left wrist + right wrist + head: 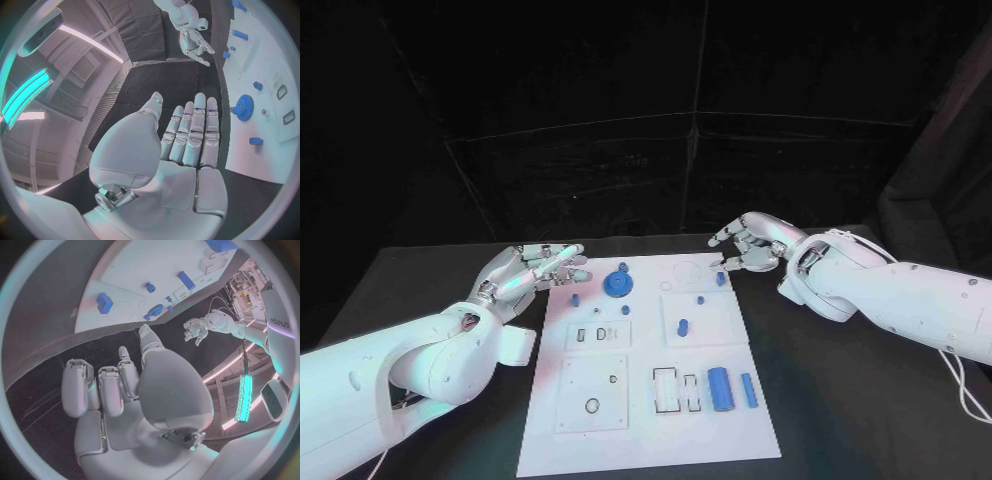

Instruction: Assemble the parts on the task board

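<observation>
Only the word "sharpa" can really be made out here, on the robot's body point(279, 322), seen in the right wrist view.

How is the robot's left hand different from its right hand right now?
The left hand has its fingers stretched out nearly straight and close together; the right hand has its fingers curled in. The left hand hovers beside the task board's far left corner, near the blue gear; the right hand is at the far right corner. Both are silver and hold nothing.
</observation>
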Robot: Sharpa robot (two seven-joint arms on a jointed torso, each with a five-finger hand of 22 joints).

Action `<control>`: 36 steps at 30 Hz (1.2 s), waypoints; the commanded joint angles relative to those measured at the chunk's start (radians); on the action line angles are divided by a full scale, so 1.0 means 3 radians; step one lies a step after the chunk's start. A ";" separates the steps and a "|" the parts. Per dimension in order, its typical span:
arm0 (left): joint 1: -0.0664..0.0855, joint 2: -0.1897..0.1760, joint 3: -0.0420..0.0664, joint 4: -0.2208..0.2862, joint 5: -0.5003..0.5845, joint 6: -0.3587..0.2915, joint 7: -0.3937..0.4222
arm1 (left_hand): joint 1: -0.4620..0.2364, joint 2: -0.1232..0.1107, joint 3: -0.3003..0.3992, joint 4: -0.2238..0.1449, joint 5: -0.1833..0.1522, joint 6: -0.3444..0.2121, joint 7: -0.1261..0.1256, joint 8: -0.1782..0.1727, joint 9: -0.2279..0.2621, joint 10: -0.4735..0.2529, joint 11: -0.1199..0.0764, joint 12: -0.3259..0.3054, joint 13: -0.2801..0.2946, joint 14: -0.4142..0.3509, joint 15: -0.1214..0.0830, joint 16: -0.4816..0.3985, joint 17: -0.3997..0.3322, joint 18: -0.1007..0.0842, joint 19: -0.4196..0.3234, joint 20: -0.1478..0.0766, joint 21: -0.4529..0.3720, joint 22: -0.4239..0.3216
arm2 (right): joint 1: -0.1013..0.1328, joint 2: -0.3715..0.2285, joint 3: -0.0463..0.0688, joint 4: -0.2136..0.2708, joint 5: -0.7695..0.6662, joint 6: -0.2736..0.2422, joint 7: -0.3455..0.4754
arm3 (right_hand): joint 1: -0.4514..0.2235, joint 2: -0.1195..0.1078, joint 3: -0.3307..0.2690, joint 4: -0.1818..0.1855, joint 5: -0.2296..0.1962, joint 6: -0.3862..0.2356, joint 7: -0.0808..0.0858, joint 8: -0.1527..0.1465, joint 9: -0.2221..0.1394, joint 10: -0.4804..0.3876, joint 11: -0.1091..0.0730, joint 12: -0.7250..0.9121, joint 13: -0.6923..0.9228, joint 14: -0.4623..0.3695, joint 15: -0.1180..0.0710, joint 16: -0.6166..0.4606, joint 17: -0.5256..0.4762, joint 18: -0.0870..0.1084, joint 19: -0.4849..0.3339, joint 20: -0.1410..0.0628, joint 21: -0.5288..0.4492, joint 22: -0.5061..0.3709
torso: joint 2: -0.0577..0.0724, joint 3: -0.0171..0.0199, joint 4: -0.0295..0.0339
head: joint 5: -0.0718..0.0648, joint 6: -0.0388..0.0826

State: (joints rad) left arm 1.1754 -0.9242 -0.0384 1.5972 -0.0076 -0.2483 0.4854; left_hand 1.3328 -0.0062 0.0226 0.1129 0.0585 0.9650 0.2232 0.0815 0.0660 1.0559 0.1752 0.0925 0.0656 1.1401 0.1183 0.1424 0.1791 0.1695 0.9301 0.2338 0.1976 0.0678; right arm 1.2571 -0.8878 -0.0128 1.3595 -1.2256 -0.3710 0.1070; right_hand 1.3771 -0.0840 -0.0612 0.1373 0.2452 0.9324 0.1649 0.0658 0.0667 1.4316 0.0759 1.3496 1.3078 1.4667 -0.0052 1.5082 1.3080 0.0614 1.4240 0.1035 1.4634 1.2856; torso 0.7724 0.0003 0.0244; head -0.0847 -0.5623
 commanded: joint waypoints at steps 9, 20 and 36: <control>0.0004 0.0023 0.0002 -0.0043 -0.0013 0.0066 0.0037 | -0.0037 0.0029 -0.0020 -0.0012 -0.0021 -0.0006 0.0014 -0.0027 -0.0003 -0.0020 -0.0009 -0.0016 -0.0004 -0.0003 0.0020 -0.0023 0.0010 0.0051 0.0016 0.0020 -0.0027 -0.0004 | -0.0113 -0.0011 0.0000 -0.0147 0.0281 0.0165 0.0169 | 0.0027 0.0004 -0.0032 -0.0020 -0.0020 -0.0053 -0.0002 -0.0009 -0.0002 -0.0021 0.0001 -0.0022 0.0200 0.0232 0.0018 0.0019 0.0318 -0.0005 -0.0025 0.0014 -0.0013 -0.0005 | -0.0001 -0.0005 -0.0002 | -0.0007 -0.0028; 0.0003 0.0035 0.0001 -0.0060 -0.0013 0.0071 0.0036 | -0.0038 0.0028 -0.0022 -0.0012 -0.0020 -0.0006 0.0014 -0.0028 -0.0003 -0.0020 -0.0009 -0.0017 -0.0004 -0.0003 0.0020 -0.0024 0.0011 0.0051 0.0016 0.0020 -0.0028 -0.0004 | -0.0163 0.0044 0.0000 -0.0270 0.0274 0.0229 0.0155 | 0.0098 0.0051 -0.0018 -0.0078 -0.0007 -0.0014 -0.0004 0.0012 0.0007 -0.0014 -0.0001 -0.0010 0.0210 0.0235 0.0018 0.0024 0.0336 -0.0006 -0.0020 0.0016 -0.0010 0.0002 | -0.0001 -0.0007 0.0004 | -0.0012 -0.0049; 0.0002 0.0042 -0.0002 -0.0075 -0.0013 0.0070 0.0027 | -0.0037 0.0029 -0.0023 -0.0014 -0.0020 -0.0006 0.0014 -0.0028 -0.0003 -0.0021 -0.0009 -0.0017 -0.0004 -0.0003 0.0020 -0.0025 0.0011 0.0051 0.0016 0.0020 -0.0029 -0.0004 | -0.0215 0.0112 0.0000 -0.0353 0.0129 0.0301 0.0129 | 0.0293 0.0146 0.0105 -0.0276 -0.0156 0.0129 -0.0033 0.0053 0.0017 0.0007 -0.0031 0.0017 0.0235 0.0239 -0.0007 0.0027 0.0356 -0.0010 -0.0008 -0.0007 -0.0001 0.0023 | -0.0002 -0.0009 0.0002 | -0.0014 -0.0071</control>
State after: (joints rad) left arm 1.1748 -0.9126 -0.0396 1.5742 -0.0078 -0.2400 0.4859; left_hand 1.3264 0.0002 0.0198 0.1101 0.0585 0.9649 0.2232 0.0775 0.0660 1.0559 0.1752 0.0926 0.0657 1.1401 0.1182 0.1386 0.1816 0.1694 0.9337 0.2373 0.1937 0.0680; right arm 1.1915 -0.8552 -0.0132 1.2533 -1.1685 -0.2982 0.1434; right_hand 1.4572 -0.0381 -0.0296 0.0616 0.2038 0.9627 0.1555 0.0774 0.0703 1.4345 0.0712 1.3511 1.3111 1.4667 -0.0052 1.5122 1.3076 0.0617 1.4205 0.1072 1.4635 1.2917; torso 0.7714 -0.0022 0.0257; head -0.0892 -0.5828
